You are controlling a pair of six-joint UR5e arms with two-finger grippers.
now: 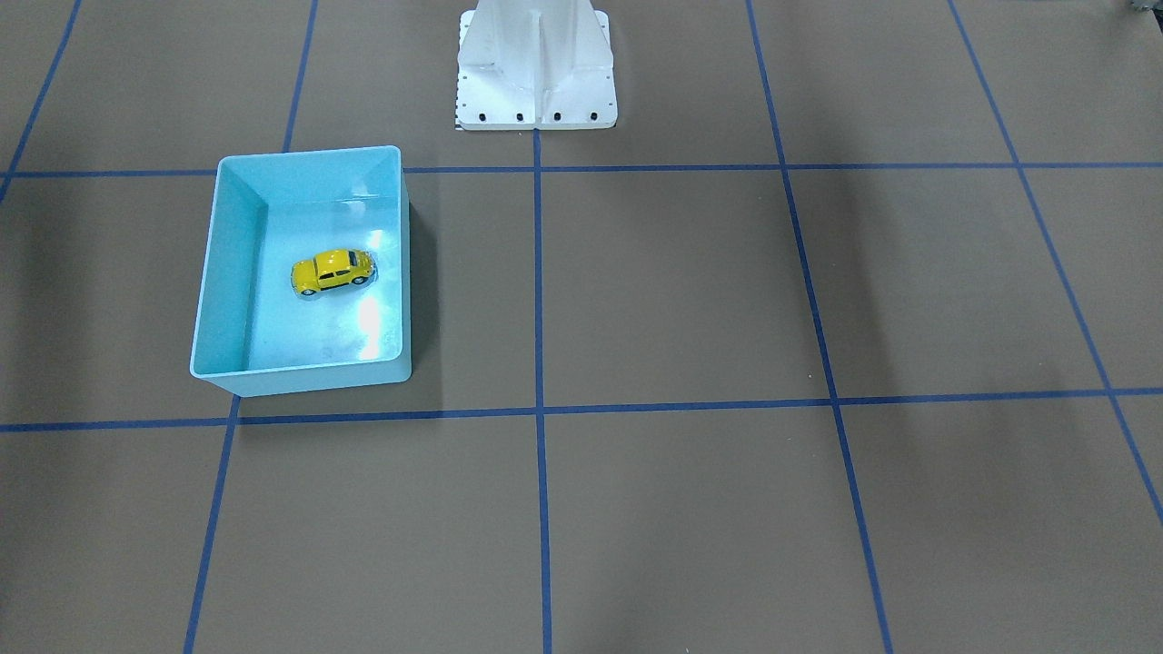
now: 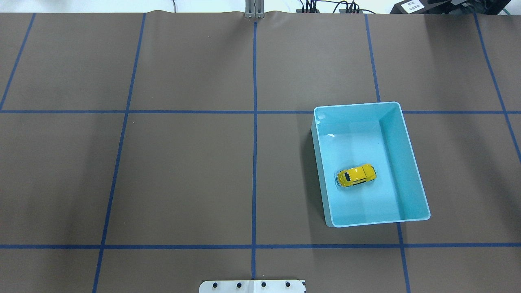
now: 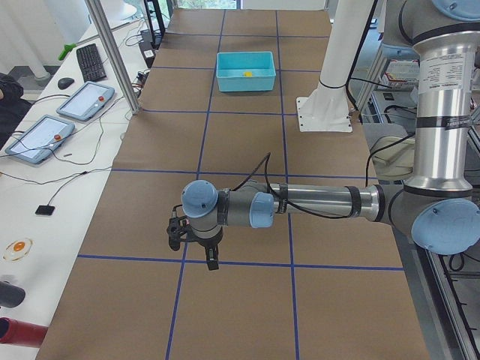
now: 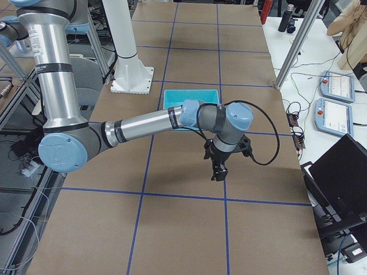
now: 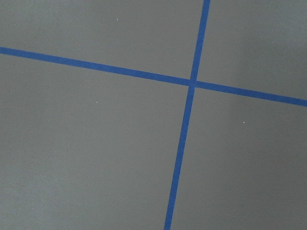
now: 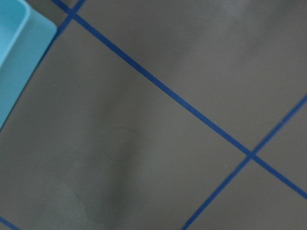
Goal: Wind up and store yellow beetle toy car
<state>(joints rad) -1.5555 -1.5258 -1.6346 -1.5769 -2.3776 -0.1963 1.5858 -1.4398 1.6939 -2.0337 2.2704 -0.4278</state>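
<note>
The yellow beetle toy car stands on its wheels inside the light-blue bin, near the bin's middle. The overhead view shows the car in the bin on the robot's right half of the table. It is a small yellow speck in the exterior left view. My left gripper hangs over the brown mat far from the bin, seen only in the exterior left view. My right gripper hangs over the mat beside the bin, seen only in the exterior right view. I cannot tell whether either is open or shut.
The robot's white base stands at the table's robot-side edge. Blue tape lines grid the brown mat. Tablets and a keyboard lie on the side bench behind a metal post. A laptop sits at the other end.
</note>
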